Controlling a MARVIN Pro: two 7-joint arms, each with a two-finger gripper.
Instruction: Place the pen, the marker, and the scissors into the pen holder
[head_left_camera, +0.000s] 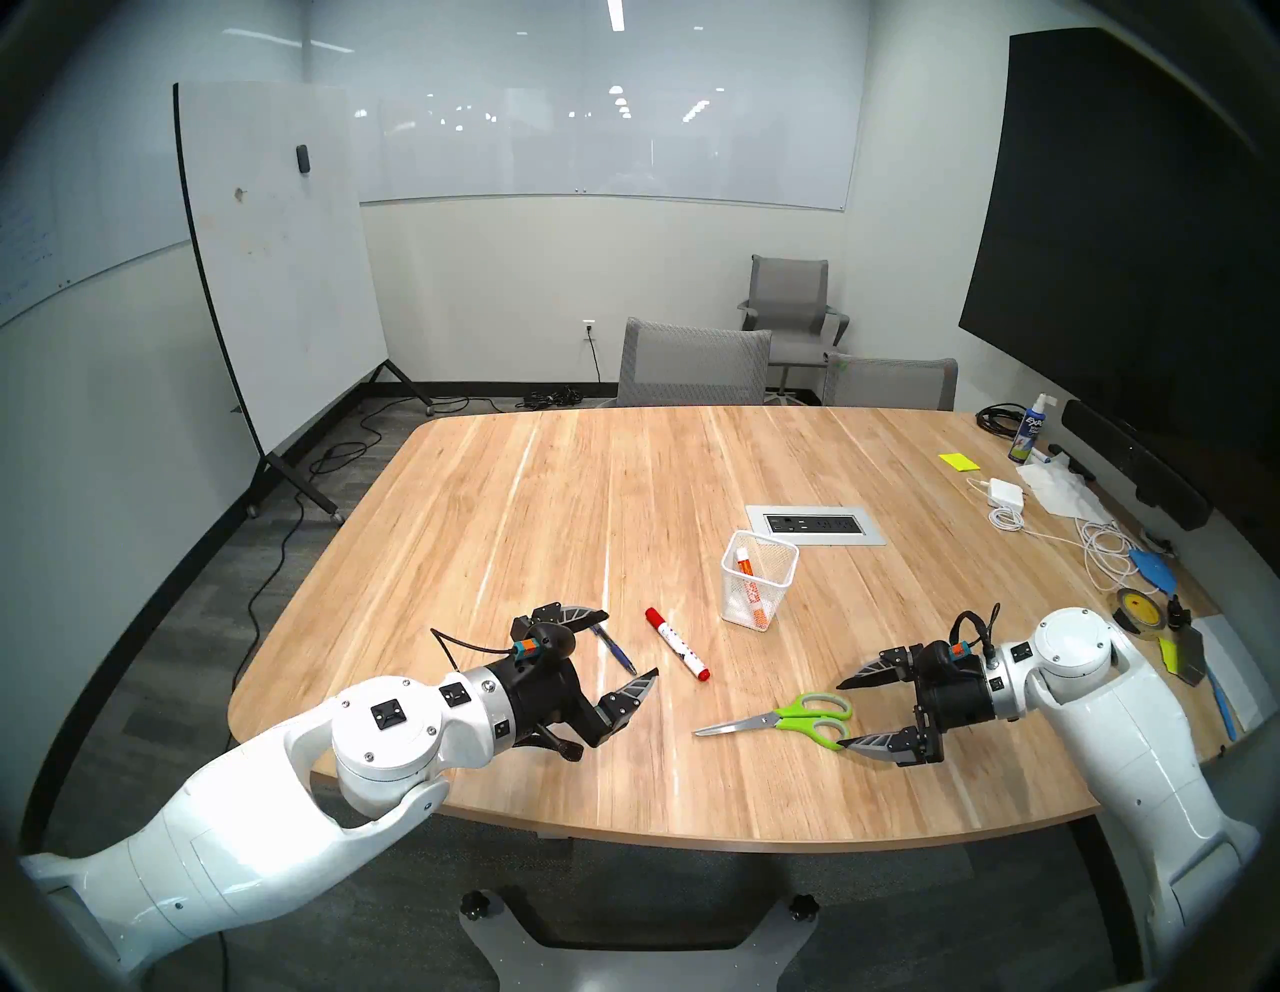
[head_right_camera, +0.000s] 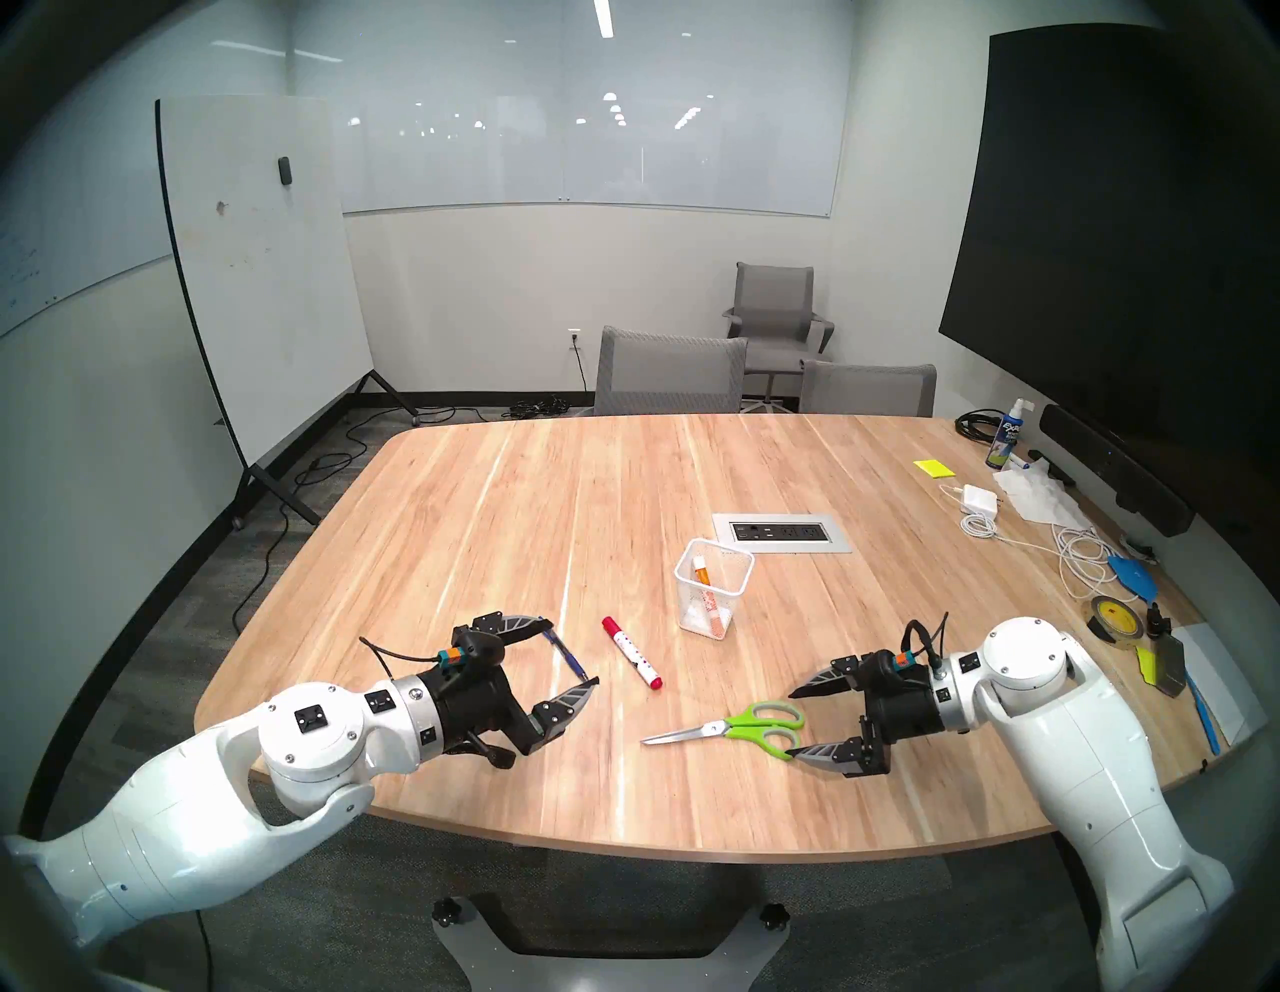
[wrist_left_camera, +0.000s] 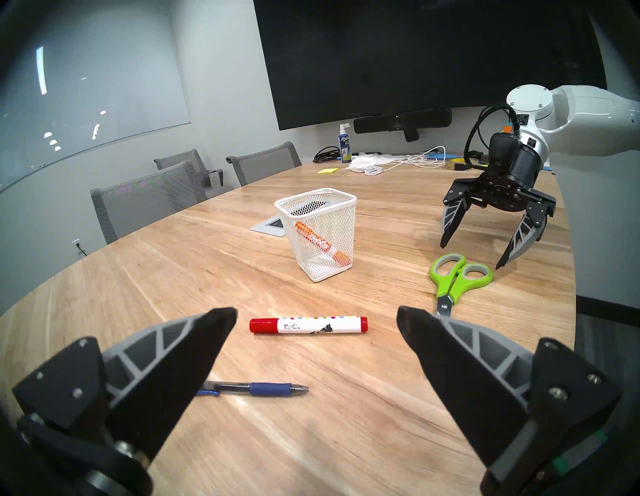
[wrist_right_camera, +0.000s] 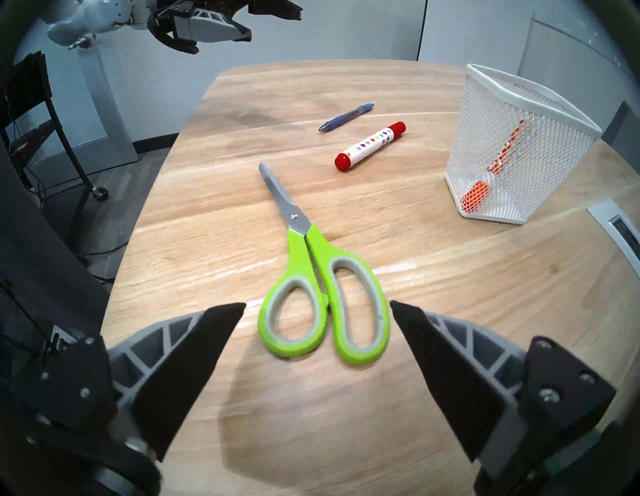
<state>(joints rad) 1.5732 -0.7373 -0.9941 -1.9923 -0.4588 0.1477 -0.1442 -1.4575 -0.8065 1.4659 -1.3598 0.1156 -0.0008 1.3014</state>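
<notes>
While the right gripper, jaws spread and empty, hangs over the scissors lying flat near the table's front edge, it should descend squarely across both handles. Left gripper idles open.

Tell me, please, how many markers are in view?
2: a red-capped marker lies on the table between pen and pen holder; an orange marker leans inside the holder.
</notes>
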